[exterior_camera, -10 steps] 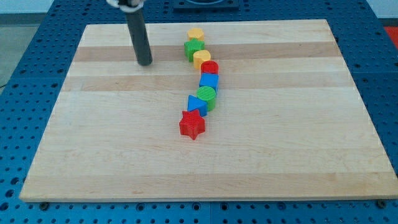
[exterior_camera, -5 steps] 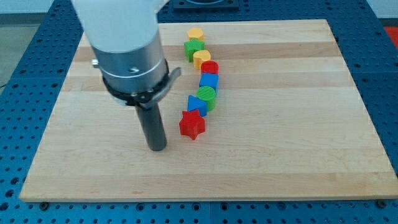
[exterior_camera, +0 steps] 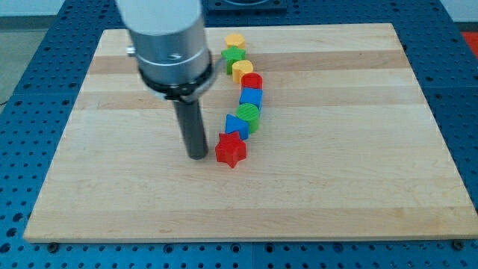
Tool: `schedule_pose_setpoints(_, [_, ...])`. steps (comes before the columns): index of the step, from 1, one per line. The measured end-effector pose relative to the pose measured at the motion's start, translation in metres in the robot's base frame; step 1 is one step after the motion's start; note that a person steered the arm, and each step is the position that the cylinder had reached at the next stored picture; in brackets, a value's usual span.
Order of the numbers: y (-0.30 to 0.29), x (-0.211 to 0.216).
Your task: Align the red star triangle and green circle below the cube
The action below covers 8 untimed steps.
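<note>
A red star [exterior_camera: 231, 150] lies near the board's middle. A blue triangle [exterior_camera: 234, 125] touches its upper side, and a green circle [exterior_camera: 249, 116] sits just right of and above the triangle. A blue cube [exterior_camera: 252, 98] is above the green circle. My tip [exterior_camera: 198, 155] rests on the board just left of the red star, a small gap apart. The blocks form a curved chain running from the star up toward the view's top.
Above the cube the chain continues with a red cylinder [exterior_camera: 252, 81], a yellow block [exterior_camera: 242, 70], a green block [exterior_camera: 234, 57] and a yellow block [exterior_camera: 235, 40]. The arm's silver body [exterior_camera: 166, 37] hangs over the board's upper left. The wooden board [exterior_camera: 358, 149] lies on a blue perforated table.
My tip went from the board's upper left down to the lower middle, then right and slightly up, close to the red star's left side. No block has moved.
</note>
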State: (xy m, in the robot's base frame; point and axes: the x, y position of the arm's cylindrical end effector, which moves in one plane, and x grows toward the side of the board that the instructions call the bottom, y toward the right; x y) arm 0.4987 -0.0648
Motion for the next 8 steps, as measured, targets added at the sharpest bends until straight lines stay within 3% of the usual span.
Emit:
schedule_pose_setpoints(1, [0.039, 0.004])
schedule_pose_setpoints(2, [0.035, 0.004])
schedule_pose_setpoints(4, [-0.034, -0.017])
schedule_pose_setpoints(5, [-0.036, -0.052])
schedule_pose_setpoints(8, [0.004, -0.049])
